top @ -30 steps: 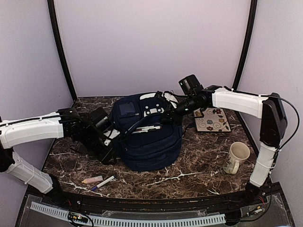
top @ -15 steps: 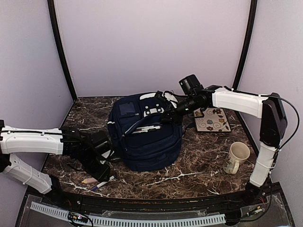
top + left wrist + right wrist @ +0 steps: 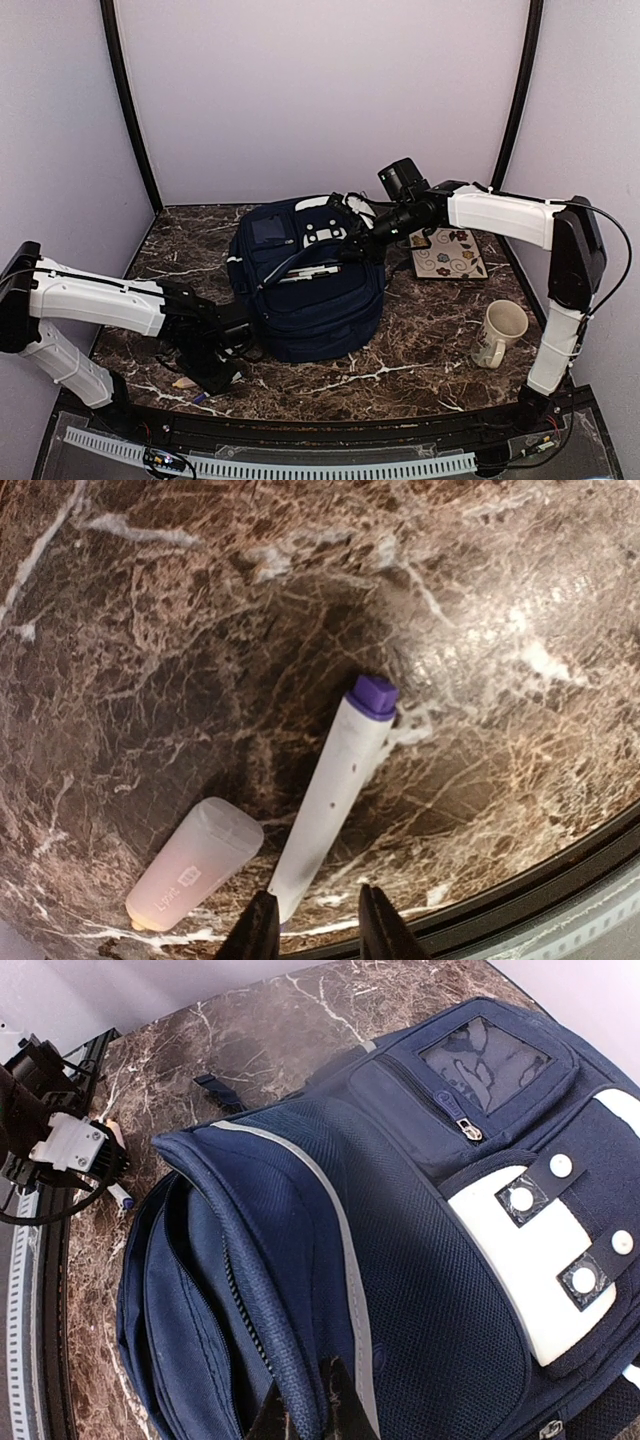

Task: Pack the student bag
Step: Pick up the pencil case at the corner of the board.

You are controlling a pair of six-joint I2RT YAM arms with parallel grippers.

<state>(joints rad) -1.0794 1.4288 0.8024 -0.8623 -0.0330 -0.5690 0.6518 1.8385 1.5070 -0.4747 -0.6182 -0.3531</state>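
The student bag (image 3: 310, 290) is a navy backpack with white patches, lying in the middle of the table with its main zip open. My right gripper (image 3: 352, 247) is shut on the bag's upper zip edge and holds the flap (image 3: 300, 1290) up, its fingers (image 3: 305, 1395) pinching the fabric. My left gripper (image 3: 215, 375) is low over the front left of the table. A white marker with a purple cap (image 3: 335, 790) lies there, its near end between the open jaws (image 3: 315, 908), close to the left finger. Beside the marker lies a pale pink tube (image 3: 195, 863).
A cream mug (image 3: 497, 333) stands at the right. A flower-patterned square (image 3: 447, 253) lies behind it, near the right arm. The table's dark front rail (image 3: 560, 880) runs just past the marker.
The left arm has swung from beside the bag down to the front edge, over the marker. Its jaws have narrowed. The right gripper has kept its hold on the flap.
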